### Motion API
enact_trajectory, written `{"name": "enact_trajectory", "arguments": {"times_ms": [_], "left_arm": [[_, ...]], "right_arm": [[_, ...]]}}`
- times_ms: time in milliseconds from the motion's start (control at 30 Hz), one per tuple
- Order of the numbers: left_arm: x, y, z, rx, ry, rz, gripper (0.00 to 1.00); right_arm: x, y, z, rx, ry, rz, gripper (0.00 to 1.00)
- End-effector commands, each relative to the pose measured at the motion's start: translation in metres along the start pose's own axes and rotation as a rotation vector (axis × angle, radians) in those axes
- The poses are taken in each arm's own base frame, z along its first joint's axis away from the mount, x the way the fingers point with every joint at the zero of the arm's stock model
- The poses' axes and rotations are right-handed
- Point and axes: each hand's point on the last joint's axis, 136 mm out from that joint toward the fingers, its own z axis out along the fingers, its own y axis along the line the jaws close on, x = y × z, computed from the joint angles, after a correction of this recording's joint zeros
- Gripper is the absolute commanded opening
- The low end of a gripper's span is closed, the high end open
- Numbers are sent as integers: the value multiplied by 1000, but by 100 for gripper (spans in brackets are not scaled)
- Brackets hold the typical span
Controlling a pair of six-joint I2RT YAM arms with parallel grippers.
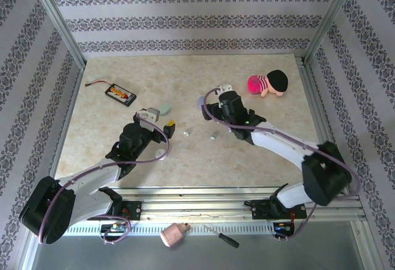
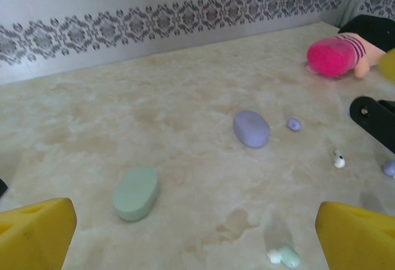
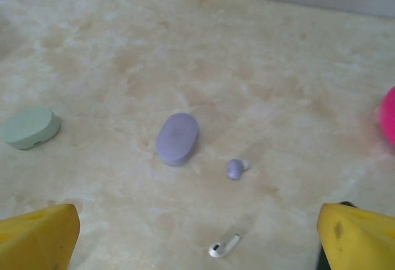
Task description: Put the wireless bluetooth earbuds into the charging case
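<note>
Both the left fingers [image 2: 34,233] and the right fingers [image 3: 37,236], yellow-tipped, stand wide apart above the beige marbled worktop [image 1: 247,159], holding nothing. A closed mint-green oval plastic case [image 2: 136,193] lies ahead between the left fingers. A closed lilac pebble-shaped case [image 3: 178,137] lies ahead between the right fingers. A lilac earbud [image 3: 235,169] rests just beside the lilac case, and a white stemmed earbud [image 3: 223,246] lies nearer the right fingers. A mint-green earbud [image 2: 289,256] sits close between the left fingers.

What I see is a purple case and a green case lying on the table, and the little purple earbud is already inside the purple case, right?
Not quite. The purple earbud is not inside: it lies on the table beside the purple case, apart from it, as the right wrist view shows. The purple case and the green case do lie on the table.
</note>
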Motion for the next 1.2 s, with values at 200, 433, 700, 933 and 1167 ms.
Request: {"name": "enact_trajectory", "arguments": {"times_ms": [200,433,700,933,1167], "left_arm": [[16,-1,-11,-4,10,-96,99],[24,0,-16,-14,40,-88,99],[26,1,-14,-19,50,-80,99],[25,-2,-12,-9,43,-89,99],[25,-5,-8,5,43,-94,99]], "right_arm": [[16,21,73,76,180,65,91],[30,29,115,107,266,44,77],[50,26,141,123,328,91,65],[58,17,149,148,349,129,60],[61,9,157,150,375,155,53]]}}
